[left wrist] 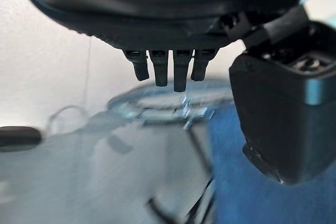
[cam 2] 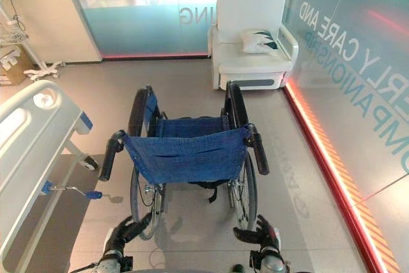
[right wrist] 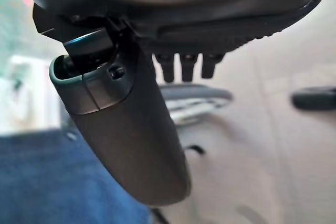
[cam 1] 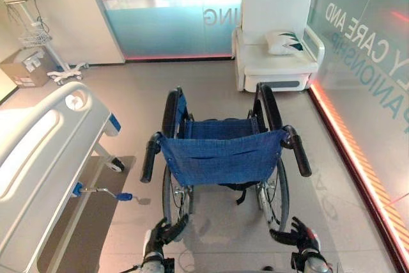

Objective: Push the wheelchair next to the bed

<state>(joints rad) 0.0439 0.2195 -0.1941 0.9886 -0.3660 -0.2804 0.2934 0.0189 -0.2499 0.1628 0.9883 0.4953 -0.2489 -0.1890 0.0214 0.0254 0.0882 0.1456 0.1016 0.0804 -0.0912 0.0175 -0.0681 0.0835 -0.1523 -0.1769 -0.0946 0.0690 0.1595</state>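
Blue wheelchair (cam 1: 220, 155) before glass wall (cam 1: 367, 55) lettering.

Wheelchair (cam 1: 220, 158) stood mid-floor, its back toward the camera. Bed (cam 1: 45, 151) lay to its left, apart from it, crank handle (cam 1: 105, 192) jutting toward the chair. Armchair (cam 1: 275, 36) stood beyond, against the glass wall (cam 1: 367, 62) on the right, a cushion (cam 1: 283, 42) on its seat. Cardboard box (cam 1: 25, 68) and wheeled stand (cam 1: 38, 30) stood far left.
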